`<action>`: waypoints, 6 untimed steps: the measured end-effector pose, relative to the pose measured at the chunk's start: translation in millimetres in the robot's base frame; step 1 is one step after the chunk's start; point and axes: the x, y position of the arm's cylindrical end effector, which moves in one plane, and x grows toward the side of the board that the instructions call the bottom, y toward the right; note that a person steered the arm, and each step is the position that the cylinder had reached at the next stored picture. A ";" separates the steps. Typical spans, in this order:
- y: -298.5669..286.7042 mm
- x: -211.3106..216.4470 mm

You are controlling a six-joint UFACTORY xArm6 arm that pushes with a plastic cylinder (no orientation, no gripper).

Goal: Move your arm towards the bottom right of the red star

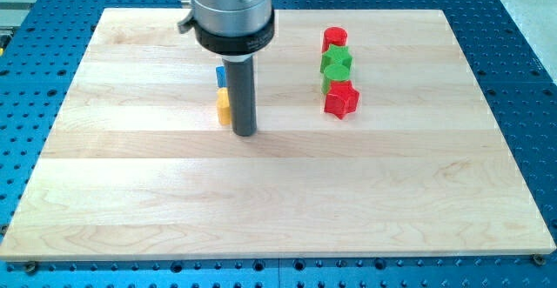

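Note:
The red star [341, 101] lies right of the board's middle, at the bottom of a short column of blocks. Above it sit a green block [336, 83], another green block [337, 63] and a red cylinder [335, 38]. My tip [244, 133] rests on the board well to the left of the red star and a little lower. Just left of the rod, partly hidden by it, are a yellow block [224, 107] and a blue block [221, 77] above it.
The wooden board [278, 210] lies on a blue perforated table. The arm's grey and black body [231, 14] hangs over the board's top middle.

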 end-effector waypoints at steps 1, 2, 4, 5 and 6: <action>24.4 18.5; 51.6 26.5; 111.9 74.6; 167.3 72.4; 187.9 72.2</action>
